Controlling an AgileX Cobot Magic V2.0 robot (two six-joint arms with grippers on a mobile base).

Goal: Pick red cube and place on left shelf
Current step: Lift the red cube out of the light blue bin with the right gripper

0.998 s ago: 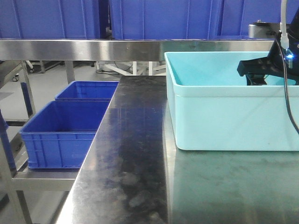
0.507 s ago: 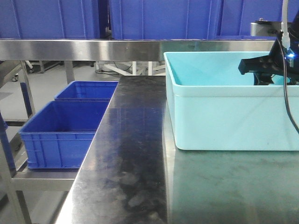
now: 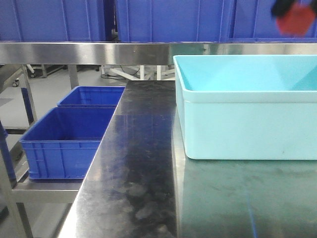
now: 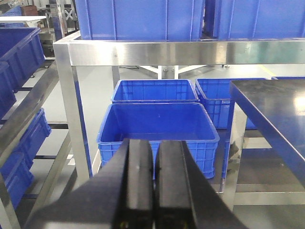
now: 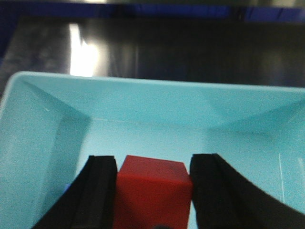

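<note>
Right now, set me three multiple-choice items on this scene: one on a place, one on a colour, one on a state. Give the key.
1. Where is the small red cube relative to the rectangular plastic tub?
A. resting on its floor
B. held over it between the right gripper's black fingers
C. underneath it

2. What colour is that tub?
A. pale cyan
B. yellow
C. white

3. The left gripper has its black jaws:
A. wide open
B. clamped on a cube
C. shut, nothing between

Key:
1 B: the front view shows the cube well above the rim.
2 A: its walls are pale cyan in both views.
3 C: the left wrist view shows the jaws side by side, empty.
</note>
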